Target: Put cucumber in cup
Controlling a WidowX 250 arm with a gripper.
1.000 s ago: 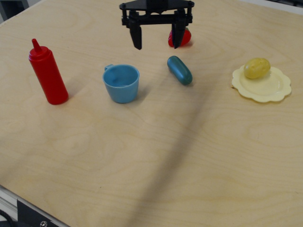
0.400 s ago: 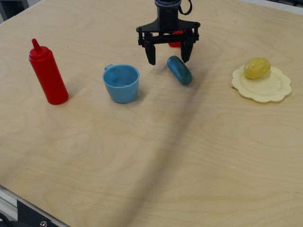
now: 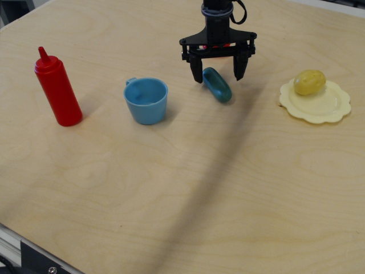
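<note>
Cucumber [image 3: 217, 84] lies flat, long axis upper-left to lower-right; hand [image 3: 218, 71] spread wide, straddling it.

Bright even light, sharp focus, soft diagonal arm shadow (faint) across the table [image 3: 182, 188]

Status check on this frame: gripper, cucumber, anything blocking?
Gripper open, fingers straddling cucumber. Cucumber lies on table, not gripped. Cup upright, empty, apart. Nothing between them.
</note>
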